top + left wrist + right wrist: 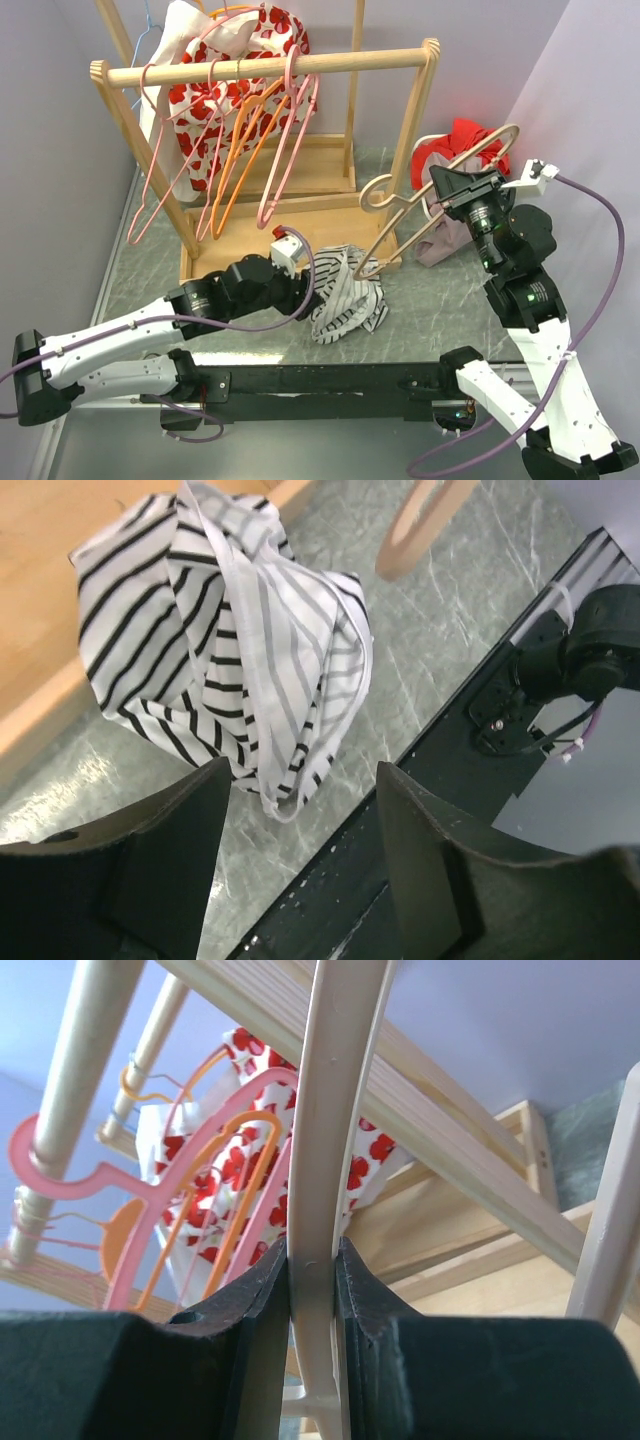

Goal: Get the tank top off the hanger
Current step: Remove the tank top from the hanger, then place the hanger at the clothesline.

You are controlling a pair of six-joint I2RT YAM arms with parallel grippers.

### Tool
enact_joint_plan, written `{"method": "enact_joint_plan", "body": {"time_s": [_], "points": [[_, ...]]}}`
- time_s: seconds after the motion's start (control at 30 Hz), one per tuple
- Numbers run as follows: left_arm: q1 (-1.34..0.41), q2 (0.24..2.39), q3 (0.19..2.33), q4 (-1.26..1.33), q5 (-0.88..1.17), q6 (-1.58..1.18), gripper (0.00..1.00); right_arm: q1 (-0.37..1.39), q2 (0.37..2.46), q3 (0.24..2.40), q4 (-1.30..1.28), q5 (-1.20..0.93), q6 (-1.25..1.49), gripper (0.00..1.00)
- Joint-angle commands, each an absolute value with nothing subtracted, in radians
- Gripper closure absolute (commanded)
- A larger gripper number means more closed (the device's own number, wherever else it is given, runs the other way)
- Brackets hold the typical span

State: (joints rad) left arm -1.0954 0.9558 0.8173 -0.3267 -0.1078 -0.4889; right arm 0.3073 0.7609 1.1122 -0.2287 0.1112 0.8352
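**Freeing the tank top from the hanger: check separation before moving off**

Tank top (347, 300) lies in a crumpled striped heap on the table (430, 310), against the front edge of the wooden rack (270, 68) base. No part of it is lifted.

Right gripper (315, 1260): jaws narrow, pinched on the beige hanger (325, 1160), which is held up at a slant. Its low end points down toward the heap.

Left gripper (300, 780): jaws wide, nothing between them, hovering well above the table at the left side of the heap.

Contact check: in the overhead view the low end of the hanger meets the top of the heap, and I cannot tell whether a strap is looped over it. In the left wrist view the hanger tip (420, 520) sits beside the cloth and looks apart from it.

Procedure note (judgement):
- Draw the hanger up and away to the right, along its own slant, slowly.
- Watch the heap. If any cloth rises with the tip, stop.
- In that case, close the left gripper on a fold and pin it down while the hanger slides out.
- Keep the hanger off the rack post on the way.
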Motion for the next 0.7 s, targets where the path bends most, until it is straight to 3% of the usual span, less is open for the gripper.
{"method": "enact_joint_plan", "body": {"time_s": [0.0, 0.3, 0.67], "points": [[-1.098, 0.985, 0.937, -0.244, -0.15, -0.424, 0.36, 0.301, 0.752, 1.108, -0.157, 0.068, 0.913, 1.0], [-1.097, 1.081, 0.935, 0.084, -0.085, -0.334, 0.34, 0.288, 0.802, 0.991, -0.003, -0.113, 1.158, 1.0], [-1.101, 1.075, 0.815, 0.127, -0.086, -0.36, 0.4, 0.261, 0.81, 0.871, 0.178, -0.209, 1.402, 1.0]]}}
